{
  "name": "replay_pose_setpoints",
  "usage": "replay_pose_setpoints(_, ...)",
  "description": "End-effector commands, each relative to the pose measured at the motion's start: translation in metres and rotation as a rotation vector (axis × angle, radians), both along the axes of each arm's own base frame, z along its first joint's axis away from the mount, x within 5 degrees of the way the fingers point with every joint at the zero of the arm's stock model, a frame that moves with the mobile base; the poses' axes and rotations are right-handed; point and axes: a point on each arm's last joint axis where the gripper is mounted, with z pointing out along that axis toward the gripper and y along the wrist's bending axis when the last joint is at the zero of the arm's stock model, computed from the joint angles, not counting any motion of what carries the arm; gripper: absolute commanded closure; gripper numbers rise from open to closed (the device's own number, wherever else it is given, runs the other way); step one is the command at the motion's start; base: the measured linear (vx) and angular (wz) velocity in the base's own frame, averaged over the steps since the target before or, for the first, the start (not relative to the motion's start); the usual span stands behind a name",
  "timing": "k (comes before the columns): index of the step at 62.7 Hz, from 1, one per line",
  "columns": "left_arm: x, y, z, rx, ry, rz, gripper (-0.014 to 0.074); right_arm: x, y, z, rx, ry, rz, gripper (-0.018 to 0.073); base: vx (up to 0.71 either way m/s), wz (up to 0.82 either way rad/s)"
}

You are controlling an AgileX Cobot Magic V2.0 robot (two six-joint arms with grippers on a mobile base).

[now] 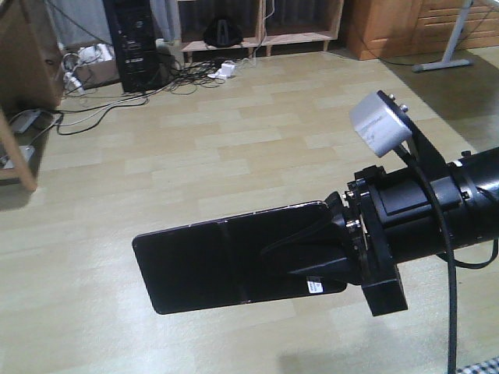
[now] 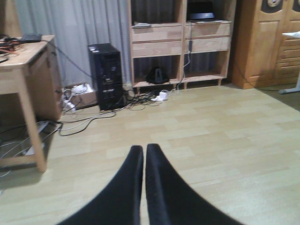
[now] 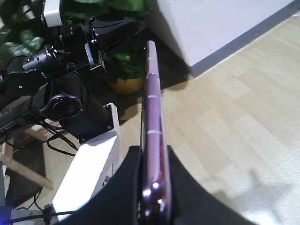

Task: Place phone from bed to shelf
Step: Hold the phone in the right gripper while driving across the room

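Light was diffuse and rather dim; soft shadows lay on the floor [image 1: 234, 156]. The left gripper [image 2: 144, 150] was blurred near its lens; the phone [image 3: 153, 122] bore glints on its rim.

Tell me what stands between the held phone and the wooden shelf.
Nothing visible blocks it. The right hand holds the phone over bare floor; the shelf lies beyond open floor, with cables at its foot and a black tower beside it.
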Motion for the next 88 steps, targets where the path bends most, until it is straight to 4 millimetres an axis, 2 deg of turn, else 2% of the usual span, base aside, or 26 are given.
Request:
replay_pose_setpoints(1, -0.0013, -0.0002, 0.0145, -0.011, -0.108, -0.002, 0.0595, -0.0107, 0.0017, 0.0203, 0.103, 0.0, 0.053, 0.0561, 0.32, -0.23)
replay_pose_setpoints(43, -0.0013, -0.0002, 0.0145, -0.011, -0.108, -0.002, 0.0595, -0.0107, 0.0017, 0.0203, 0.103, 0.0, 0.053, 0.0561, 0.33, -0.2)
replay_pose_setpoints(88, -0.0013, -0.0002, 0.0145, -0.011, -0.108, -0.002, 0.0595, -0.0107, 0.0017, 0.0203, 0.103, 0.0, 0.053, 0.0561, 0.36, -0.02)
